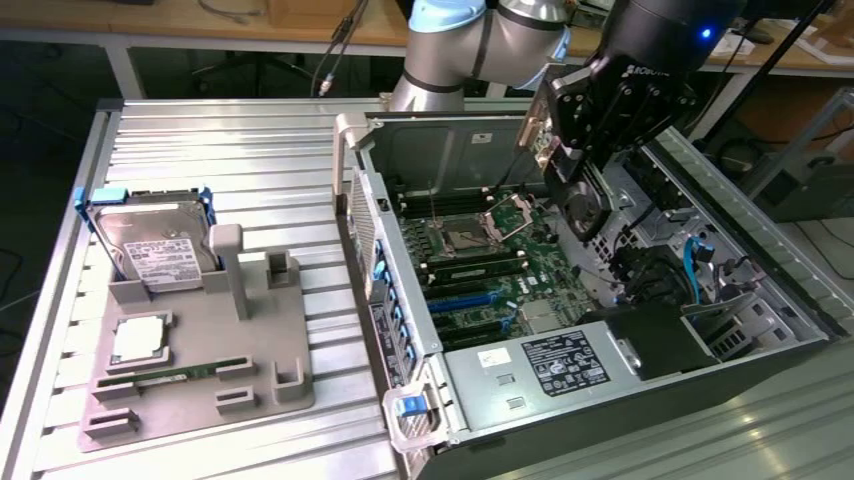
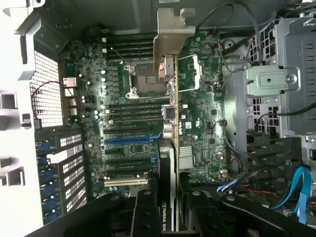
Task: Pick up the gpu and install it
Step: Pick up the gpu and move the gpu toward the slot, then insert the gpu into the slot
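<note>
A: So, where exactly with the gpu (image 2: pixel 169 148)?

B: Up in the air above the open case (image 1: pixel 454 150), edge-on over the motherboard (image 2: pixel 207 123). Not seated in any slot yet. Silver bracket (image 2: pixel 173 34) at the end far from the grip, by the processor socket (image 2: pixel 148 81) as seen from the wrist.

A: And the gripper (image 2: pixel 170 210)?

B: Closed part-way and clamped on the card. Fingers (image 2: pixel 145 212) pressed against both flat faces, no wider apart than the card is thick, at the end with the printed label.

A: Tips for doing the install well?

B: Probably best to mind alignment first. From the wrist, long edge lying across the expansion slots (image 2: pixel 126 140), not along them. Worth turning until parallel with the chosen slot, bracket toward the vented wall (image 2: pixel 49 89) with the blue clips (image 2: pixel 47 173). Then straight down, no tilt, contact edge square over the slot. Gentle with the push; likely to bind if skewed. Well clear of the blue cables (image 2: pixel 301 192) too.

A: Anything outside the case?

B: Hard drive (image 1: pixel 158 255) and memory stick (image 1: pixel 174 372) in the grey holder (image 1: pixel 267 340), well apart from the work.
</note>
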Robot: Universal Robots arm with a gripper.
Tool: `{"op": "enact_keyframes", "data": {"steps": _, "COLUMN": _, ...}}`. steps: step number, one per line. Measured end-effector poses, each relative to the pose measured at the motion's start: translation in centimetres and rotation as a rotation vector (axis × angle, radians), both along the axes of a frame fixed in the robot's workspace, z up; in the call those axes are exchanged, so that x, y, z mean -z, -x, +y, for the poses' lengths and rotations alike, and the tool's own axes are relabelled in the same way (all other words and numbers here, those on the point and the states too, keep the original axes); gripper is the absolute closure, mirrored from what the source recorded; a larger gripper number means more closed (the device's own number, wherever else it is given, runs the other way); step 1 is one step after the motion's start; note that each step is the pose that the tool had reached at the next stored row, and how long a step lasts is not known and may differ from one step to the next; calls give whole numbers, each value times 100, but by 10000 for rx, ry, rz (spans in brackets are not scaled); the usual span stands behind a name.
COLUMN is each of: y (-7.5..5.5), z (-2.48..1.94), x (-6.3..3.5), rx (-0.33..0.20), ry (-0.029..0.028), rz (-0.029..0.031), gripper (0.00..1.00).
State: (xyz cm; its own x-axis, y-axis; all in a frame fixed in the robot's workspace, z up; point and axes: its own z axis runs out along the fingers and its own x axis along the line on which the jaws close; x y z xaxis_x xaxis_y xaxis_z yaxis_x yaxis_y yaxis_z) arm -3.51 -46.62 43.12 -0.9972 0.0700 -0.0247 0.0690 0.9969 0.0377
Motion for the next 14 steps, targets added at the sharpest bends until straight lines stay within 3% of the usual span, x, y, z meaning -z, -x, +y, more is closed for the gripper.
{"op": "enact_keyframes", "data": {"steps": 14, "y": -110, "z": 0, "x": 0, "rx": 0, "ry": 0, "rz": 0, "gripper": 73}}
